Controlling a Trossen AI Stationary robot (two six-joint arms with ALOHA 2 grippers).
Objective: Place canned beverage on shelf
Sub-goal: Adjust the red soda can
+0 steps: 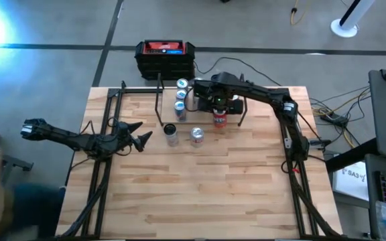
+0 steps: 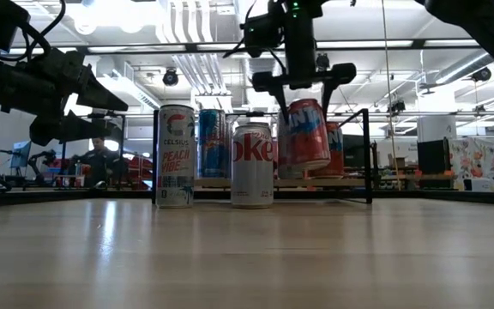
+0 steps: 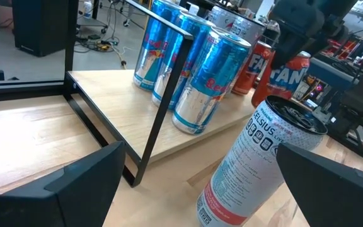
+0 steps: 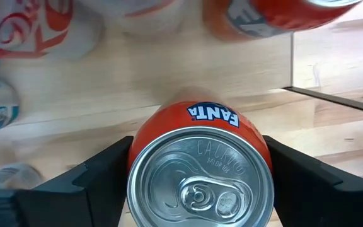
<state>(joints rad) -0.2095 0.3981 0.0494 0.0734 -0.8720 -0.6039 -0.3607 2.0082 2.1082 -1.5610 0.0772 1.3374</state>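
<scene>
fanta can (image 2: 307, 135) (tilted) in right hand (image 2: 304, 81)

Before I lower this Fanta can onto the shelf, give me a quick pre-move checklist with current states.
1. Grip: right end effector shut on the Fanta can, fingers on both sides. Ok.
2. Can attitude: tilted in the low view, not upright. Not ok.
3. Can height: lifted, bottom above the shelf board. Ok.
4. Landing spot: bare board under the can in the right wrist view; another Fanta can close by. Cannot tell if clear enough.
5. Left end effector: open, off the shelf, near the Celsius can. Ok.
</scene>
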